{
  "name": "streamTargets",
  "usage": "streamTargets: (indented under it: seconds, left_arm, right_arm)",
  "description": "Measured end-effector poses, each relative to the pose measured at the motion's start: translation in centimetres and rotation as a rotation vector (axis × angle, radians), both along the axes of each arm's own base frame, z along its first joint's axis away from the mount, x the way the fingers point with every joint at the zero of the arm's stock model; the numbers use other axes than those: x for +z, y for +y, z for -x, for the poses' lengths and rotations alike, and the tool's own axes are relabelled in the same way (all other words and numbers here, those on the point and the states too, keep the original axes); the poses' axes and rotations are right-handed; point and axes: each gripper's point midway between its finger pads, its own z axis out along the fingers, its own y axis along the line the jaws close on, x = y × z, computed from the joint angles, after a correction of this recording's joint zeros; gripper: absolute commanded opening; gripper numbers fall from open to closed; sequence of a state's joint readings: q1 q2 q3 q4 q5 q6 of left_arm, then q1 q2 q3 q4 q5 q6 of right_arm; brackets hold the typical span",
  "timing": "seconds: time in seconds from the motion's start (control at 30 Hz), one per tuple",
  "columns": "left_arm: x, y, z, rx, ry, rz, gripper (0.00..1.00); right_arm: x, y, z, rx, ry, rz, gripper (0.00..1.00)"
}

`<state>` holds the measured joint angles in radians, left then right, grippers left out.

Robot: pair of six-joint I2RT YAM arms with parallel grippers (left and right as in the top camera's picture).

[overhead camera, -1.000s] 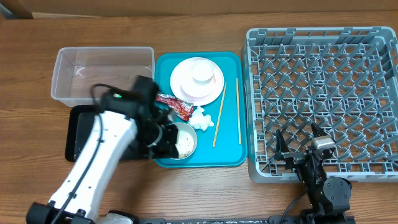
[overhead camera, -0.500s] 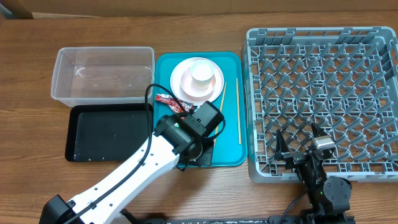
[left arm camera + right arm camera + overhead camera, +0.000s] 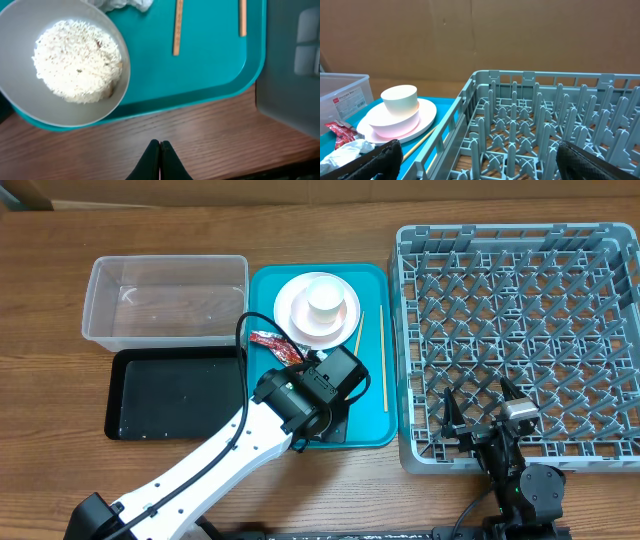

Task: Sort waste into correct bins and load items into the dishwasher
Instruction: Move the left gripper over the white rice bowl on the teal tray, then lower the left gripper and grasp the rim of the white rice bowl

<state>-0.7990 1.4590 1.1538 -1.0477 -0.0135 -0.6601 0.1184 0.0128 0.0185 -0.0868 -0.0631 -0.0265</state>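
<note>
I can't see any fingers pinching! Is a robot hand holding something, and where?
Nothing is held. The left gripper is shut on empty air near the bowl; the right gripper is open at the dish rack, empty.

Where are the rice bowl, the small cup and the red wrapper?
rice bowl (image 3: 75, 114): left wrist view, bare inner wall.
small cup (image 3: 324, 298): overhead view, its top.
red wrapper (image 3: 274, 344): overhead view, its middle.
</note>
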Motion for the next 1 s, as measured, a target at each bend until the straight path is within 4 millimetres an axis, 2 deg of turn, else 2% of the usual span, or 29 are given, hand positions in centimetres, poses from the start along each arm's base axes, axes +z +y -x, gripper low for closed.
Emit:
streamTargets:
  seconds: [0.17,0.33,0.53,0.6,0.77,1.0]
  left_arm:
    - [-1.1,-0.2,-0.4,0.002,-0.021,0.012,0.04]
    - [-2.1,0.5,-0.1,0.006,-0.017,-0.02,0.06]
    - [-2.1,1.4,-0.8,0.022,-0.058,-0.065,0.27]
    - [-2.1,1.7,-1.2,0.035,-0.081,-0.084,0.3]
    - [-2.2,2.3,-1.8,0.053,-0.114,-0.111,0.23]
    - [-3.4,2.3,-2.0,0.057,-0.131,-0.104,0.19]
  right_arm:
    - [0.0,0.0,0.0,0.0,0.0,0.0,1.0]
    - [0.0,0.0,0.0,0.0,0.0,0.0,1.0]
    - [0.0,0.0,0.0,0.0,0.0,0.0,1.0]
    - [0.0,0.0,0.0,0.0,0.0,0.0,1.0]
    - [0.0,0.0,0.0,0.0,0.0,0.0,1.0]
    - [0.0,0.0,0.0,0.0,0.0,0.0,1.0]
